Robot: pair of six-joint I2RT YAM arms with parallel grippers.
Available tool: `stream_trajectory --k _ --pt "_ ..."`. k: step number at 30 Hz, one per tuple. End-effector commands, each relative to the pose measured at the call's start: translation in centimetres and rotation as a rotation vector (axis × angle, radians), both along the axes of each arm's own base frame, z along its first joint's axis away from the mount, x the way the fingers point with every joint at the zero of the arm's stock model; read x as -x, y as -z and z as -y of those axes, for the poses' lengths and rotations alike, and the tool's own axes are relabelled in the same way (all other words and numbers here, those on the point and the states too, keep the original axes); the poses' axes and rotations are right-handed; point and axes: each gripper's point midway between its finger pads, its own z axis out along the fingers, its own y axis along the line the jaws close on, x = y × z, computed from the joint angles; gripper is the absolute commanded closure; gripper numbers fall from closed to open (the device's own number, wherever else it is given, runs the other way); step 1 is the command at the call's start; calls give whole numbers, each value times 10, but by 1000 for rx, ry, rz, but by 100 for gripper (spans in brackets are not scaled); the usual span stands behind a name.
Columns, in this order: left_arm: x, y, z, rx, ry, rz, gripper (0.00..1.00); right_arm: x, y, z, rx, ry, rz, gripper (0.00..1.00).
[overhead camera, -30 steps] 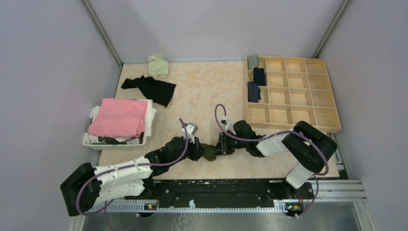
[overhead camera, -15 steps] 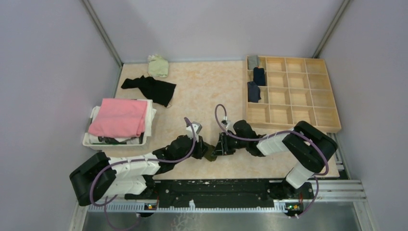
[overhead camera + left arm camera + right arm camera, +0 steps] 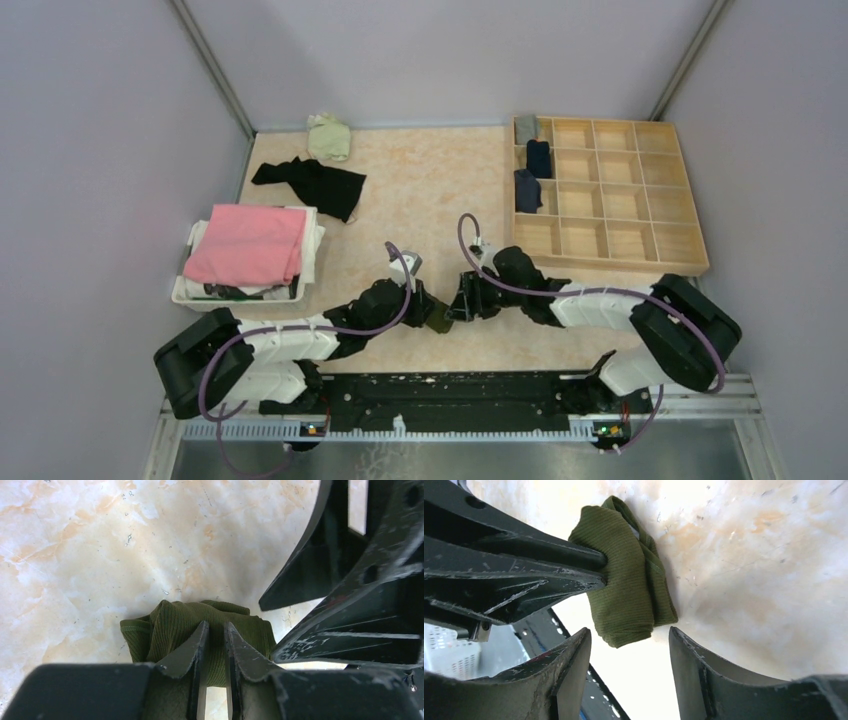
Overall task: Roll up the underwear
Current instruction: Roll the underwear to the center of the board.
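Two arms meet low over the near middle of the table [image 3: 420,200] in the top view. The left gripper [image 3: 428,312] and right gripper [image 3: 455,306] face each other, and the olive roll [image 3: 438,321] lies between them on the marbled top. To the left stands a white basket [image 3: 178,290] holding a pink cloth [image 3: 245,245]. Behind it lie a black garment [image 3: 318,185] and a pale green garment [image 3: 328,137]. At the far right sits a wooden tray [image 3: 620,205]. A grey roll [image 3: 526,128] and two navy rolls [image 3: 539,158] lie in its left column, each in its own compartment.

From the left wrist, that gripper's fingers [image 3: 192,647] stand nearly together at the olive roll, which rests on the table. The right gripper's black fingers fill the right of the view, just beside the roll.

From the right wrist, the jaws are spread, with one finger [image 3: 574,660] on each side of the roll's near end. Whether they touch the cloth I cannot tell. The left gripper's finger comes in from the left and presses into the roll's side.
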Motion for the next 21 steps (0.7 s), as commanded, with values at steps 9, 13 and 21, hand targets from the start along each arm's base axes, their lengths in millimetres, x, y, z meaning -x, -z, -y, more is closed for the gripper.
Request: stream_trajectory --k 9,13,21 --pt "9 28 -12 -85 4 -62 78 -44 -29 22 137 -8 281 35" --pt "9 29 -11 -87 6 -63 78 -43 -29 8 95 -52 250 34" --pt "9 29 -11 -89 9 -66 78 -39 -13 -8 48 -82 169 32"
